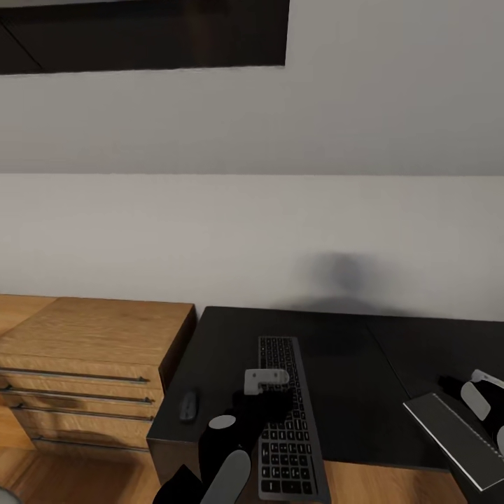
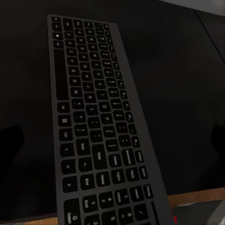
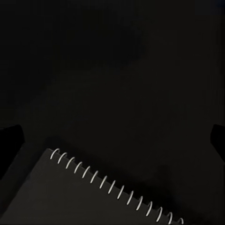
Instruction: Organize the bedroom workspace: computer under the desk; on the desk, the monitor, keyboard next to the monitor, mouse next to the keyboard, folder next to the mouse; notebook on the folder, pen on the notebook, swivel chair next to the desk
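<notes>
Nearest you, your left gripper (image 1: 266, 381) hangs just above the keyboard (image 1: 283, 420), fingers spread and holding nothing — released, I judge, because the keyboard already lies flat on the desk (image 1: 350, 364), its near end over the front edge. Left of the keyboard sits the mouse (image 1: 189, 404), close enough to count as beside it. Right of the keyboard, your right gripper (image 1: 490, 402) hovers unclenched over the spiral notebook (image 1: 455, 437). Beyond the keyboard, no monitor stands.

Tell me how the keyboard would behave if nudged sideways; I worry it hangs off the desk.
The keyboard looks long, thin and rigid, so it would probably slide flat, not bend. Its near end sticks out past the desk edge, so a push there might pivot or tip it.
</notes>
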Available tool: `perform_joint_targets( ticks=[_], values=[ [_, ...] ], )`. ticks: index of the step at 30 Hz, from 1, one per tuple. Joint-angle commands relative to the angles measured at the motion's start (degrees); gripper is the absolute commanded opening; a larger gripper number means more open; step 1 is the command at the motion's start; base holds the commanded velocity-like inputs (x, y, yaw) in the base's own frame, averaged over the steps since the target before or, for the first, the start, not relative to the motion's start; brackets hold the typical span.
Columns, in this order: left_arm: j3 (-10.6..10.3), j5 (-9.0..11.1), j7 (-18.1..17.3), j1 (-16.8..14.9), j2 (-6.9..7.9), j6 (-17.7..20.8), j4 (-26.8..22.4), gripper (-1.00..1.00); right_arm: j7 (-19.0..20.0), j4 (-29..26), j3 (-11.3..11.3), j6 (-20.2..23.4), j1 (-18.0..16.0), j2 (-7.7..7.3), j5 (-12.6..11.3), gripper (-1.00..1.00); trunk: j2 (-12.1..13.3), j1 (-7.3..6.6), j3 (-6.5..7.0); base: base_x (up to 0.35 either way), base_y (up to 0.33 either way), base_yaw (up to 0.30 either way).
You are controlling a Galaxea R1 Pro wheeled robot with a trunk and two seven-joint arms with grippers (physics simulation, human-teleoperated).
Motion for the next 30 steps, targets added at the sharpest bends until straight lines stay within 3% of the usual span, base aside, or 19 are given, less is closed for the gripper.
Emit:
perform_joint_targets(
  ticks=[1,27,30],
  values=[
    [-0.1,0.6,0.6,-0.1,0.0,0.1,-0.1,1.0,-0.3,-0.1,0.1,0.3,0.0,-0.07,-0.6,1.0,-0.5,0.23,-0.25,0.0,0.0,0.0],
    [-0.1,0.6,0.6,-0.1,0.0,0.1,-0.1,1.0,0.1,-0.1,0.1,0.4,0.0,-0.28,-0.8,1.0,-10.9,5.94,-4.92,0.0,0.0,0.0],
    [-0.1,0.6,0.6,-0.1,0.0,0.1,-0.1,1.0,0.2,-0.1,0.1,0.4,0.0,-0.28,-0.8,1.0,-10.9,5.94,-4.92,0.0,0.0,0.0]
  ],
)
